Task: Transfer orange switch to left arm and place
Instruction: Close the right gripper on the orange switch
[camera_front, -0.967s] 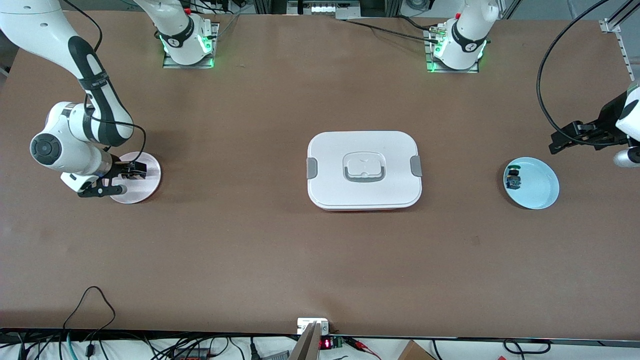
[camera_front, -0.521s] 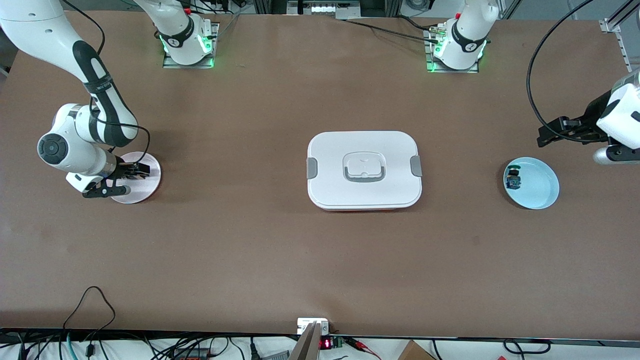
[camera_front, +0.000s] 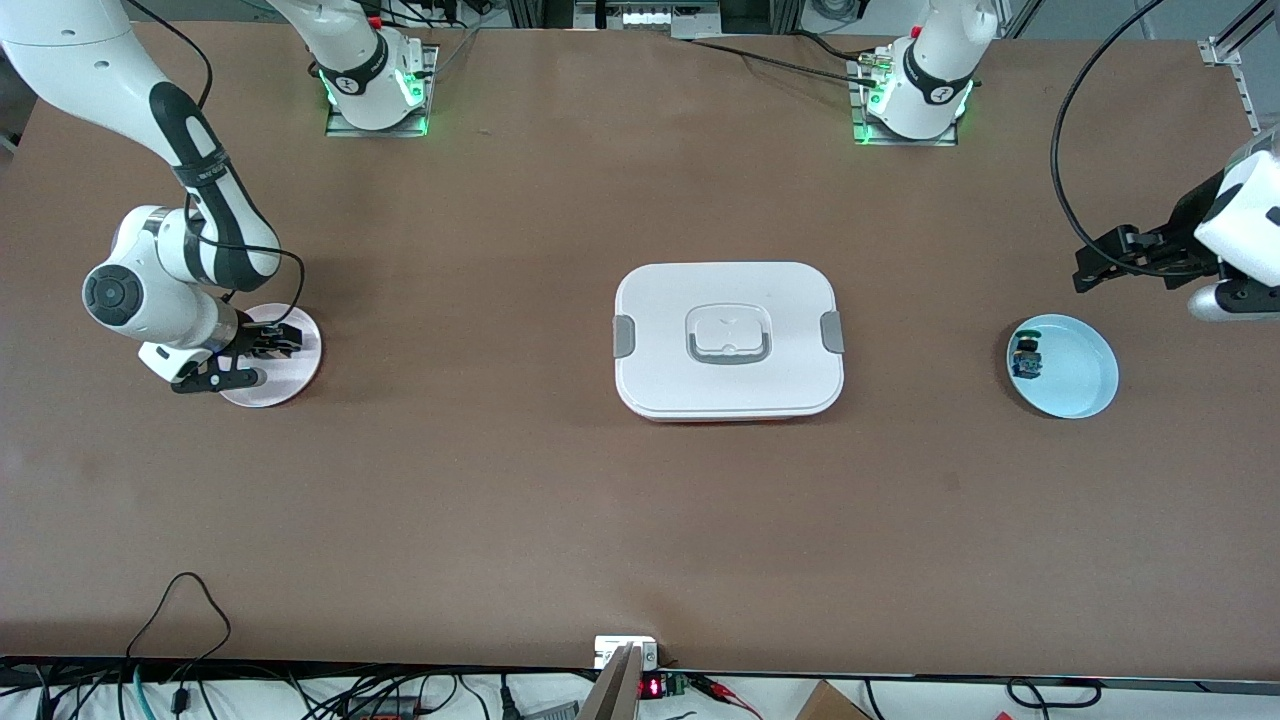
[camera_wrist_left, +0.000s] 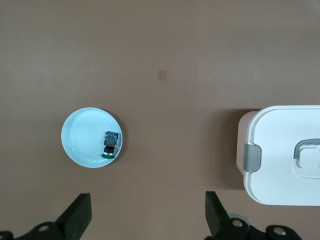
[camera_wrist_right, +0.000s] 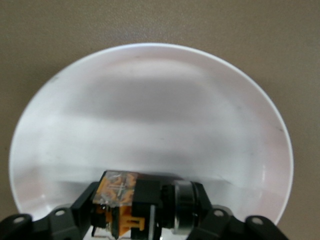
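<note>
The orange switch (camera_wrist_right: 120, 192), orange body and black-and-silver barrel, lies crosswise between my right gripper's (camera_wrist_right: 145, 222) fingers, low over the pink plate (camera_wrist_right: 150, 100). In the front view the right gripper (camera_front: 272, 340) covers the switch above that plate (camera_front: 295, 368) at the right arm's end. The white box (camera_front: 728, 340) sits shut at mid-table and also shows in the left wrist view (camera_wrist_left: 280, 160). My left gripper (camera_front: 1100, 265) is open and empty over bare table beside the blue plate (camera_front: 1080, 380); the left wrist view shows its spread fingers (camera_wrist_left: 80, 217).
A small blue-and-green component (camera_front: 1026, 358) lies in the blue plate (camera_wrist_left: 82, 135), on the side toward the box; it also shows in the left wrist view (camera_wrist_left: 110, 144). Cables and a small device lie along the table edge nearest the front camera.
The left arm has swung its gripper toward the box and toward the bases, off the blue plate's edge. The right arm has shifted slightly over the pink plate.
</note>
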